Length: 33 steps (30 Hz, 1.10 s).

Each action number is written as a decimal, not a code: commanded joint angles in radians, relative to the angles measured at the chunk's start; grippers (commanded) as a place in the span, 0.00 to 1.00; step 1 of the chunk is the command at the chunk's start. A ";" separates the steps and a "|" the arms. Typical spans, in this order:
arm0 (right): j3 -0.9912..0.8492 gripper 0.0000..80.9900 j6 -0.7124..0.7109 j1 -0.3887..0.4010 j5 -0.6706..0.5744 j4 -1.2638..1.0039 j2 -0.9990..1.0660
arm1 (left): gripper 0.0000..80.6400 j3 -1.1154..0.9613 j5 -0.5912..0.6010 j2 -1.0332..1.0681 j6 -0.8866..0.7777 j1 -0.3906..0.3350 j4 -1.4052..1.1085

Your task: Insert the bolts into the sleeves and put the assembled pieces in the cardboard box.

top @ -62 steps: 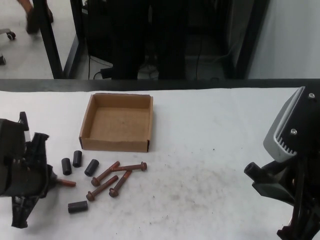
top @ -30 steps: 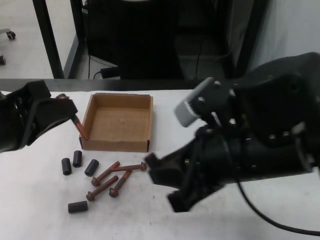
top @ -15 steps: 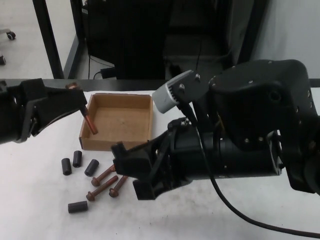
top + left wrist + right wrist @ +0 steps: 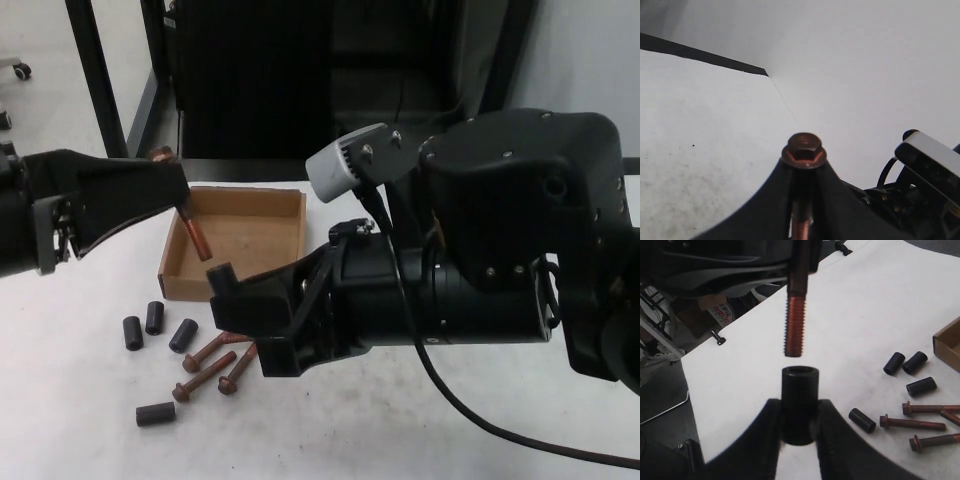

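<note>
Bolt [image 4: 793,322] (coppery, threaded) nearer sleeve [image 4: 800,395]

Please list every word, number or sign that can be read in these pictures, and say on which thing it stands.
No text can be read.
Head of the bolt: perhaps a raised mark, too blurred to read.
Red and white label in the background: print too blurred to read.

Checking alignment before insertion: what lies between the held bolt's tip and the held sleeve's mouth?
Nothing; the right wrist view shows a bare gap between the bolt and the sleeve.
</note>
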 commanded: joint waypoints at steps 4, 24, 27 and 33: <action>-0.012 0.00 0.008 0.002 -0.012 -0.023 -0.003 | 0.01 -0.002 0.021 -0.012 0.000 -0.002 -0.025; -0.018 0.00 0.030 0.000 -0.029 -0.077 -0.003 | 0.01 -0.002 0.078 -0.012 0.024 -0.002 -0.025; -0.018 0.00 0.030 0.000 -0.029 -0.077 -0.003 | 0.01 -0.002 0.105 -0.012 0.033 -0.002 -0.025; -0.018 0.00 0.030 0.000 -0.029 -0.077 -0.003 | 0.01 -0.002 0.174 -0.013 0.050 -0.002 -0.025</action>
